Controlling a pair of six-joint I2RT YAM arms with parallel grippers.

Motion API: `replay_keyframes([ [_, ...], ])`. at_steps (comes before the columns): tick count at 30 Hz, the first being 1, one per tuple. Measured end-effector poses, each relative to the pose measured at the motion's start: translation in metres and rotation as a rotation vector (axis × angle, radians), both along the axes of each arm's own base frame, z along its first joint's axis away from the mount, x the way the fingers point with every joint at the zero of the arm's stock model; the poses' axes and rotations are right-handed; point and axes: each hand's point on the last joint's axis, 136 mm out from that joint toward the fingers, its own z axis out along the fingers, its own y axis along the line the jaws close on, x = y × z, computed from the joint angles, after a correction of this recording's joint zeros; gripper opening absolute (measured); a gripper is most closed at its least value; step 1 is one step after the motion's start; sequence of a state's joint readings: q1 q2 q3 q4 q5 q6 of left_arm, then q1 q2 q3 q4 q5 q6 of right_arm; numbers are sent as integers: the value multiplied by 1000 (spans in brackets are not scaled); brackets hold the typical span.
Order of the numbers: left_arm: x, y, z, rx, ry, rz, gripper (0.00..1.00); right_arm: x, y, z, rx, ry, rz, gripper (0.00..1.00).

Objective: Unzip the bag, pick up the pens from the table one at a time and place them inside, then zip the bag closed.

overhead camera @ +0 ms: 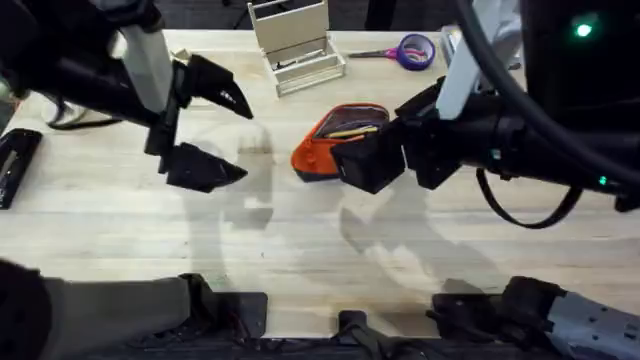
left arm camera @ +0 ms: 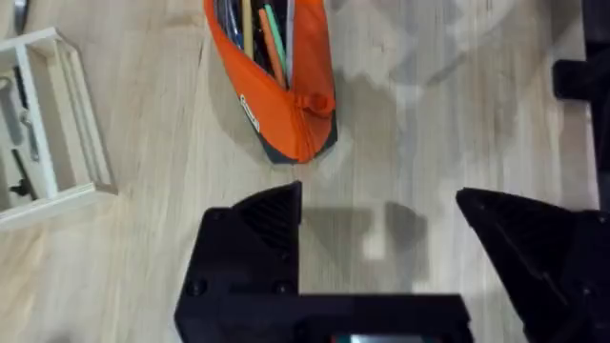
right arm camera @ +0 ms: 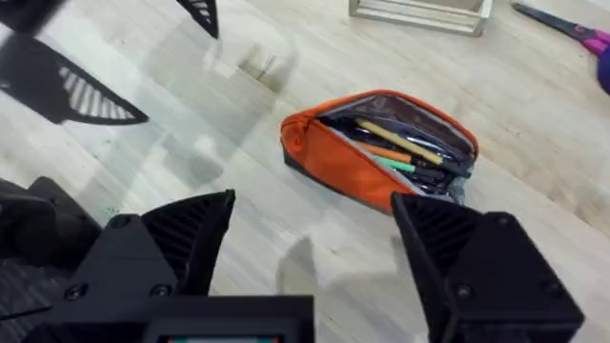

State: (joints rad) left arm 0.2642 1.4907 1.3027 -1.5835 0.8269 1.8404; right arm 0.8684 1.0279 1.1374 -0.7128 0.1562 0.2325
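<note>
The orange bag (overhead camera: 325,140) lies on the table (overhead camera: 300,250) near the middle, its zipper open. Pens (right arm camera: 393,155) lie inside it, an orange and a green one beside a yellowish stick, also seen in the left wrist view as pens (left arm camera: 270,29). My left gripper (overhead camera: 247,140) hovers open and empty to the left of the bag (left arm camera: 286,95), apart from it. My right gripper (right arm camera: 313,198) is open and empty, hanging above the bag's (right arm camera: 343,162) right end; in the overhead view the right gripper (overhead camera: 365,160) covers part of the bag.
A pale wooden organizer (overhead camera: 295,45) stands behind the bag. Purple-handled scissors (overhead camera: 410,50) lie at the back right. A black object (overhead camera: 15,165) rests at the left edge. Bare tabletop stretches in front of the bag.
</note>
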Motion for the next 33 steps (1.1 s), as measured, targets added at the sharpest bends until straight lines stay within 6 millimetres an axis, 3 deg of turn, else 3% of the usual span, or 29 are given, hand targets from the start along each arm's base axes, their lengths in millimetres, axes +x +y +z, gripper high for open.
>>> replay_keyframes([
  [15,9,-3,-49,-58,49,15,995,0,0,0,89,77,-96,998],
  [24,12,-2,-65,-78,117,18,993,-10,8,-4,199,220,-150,998],
  [33,12,-3,-66,-81,124,18,994,-15,33,-39,211,425,-205,998],
])
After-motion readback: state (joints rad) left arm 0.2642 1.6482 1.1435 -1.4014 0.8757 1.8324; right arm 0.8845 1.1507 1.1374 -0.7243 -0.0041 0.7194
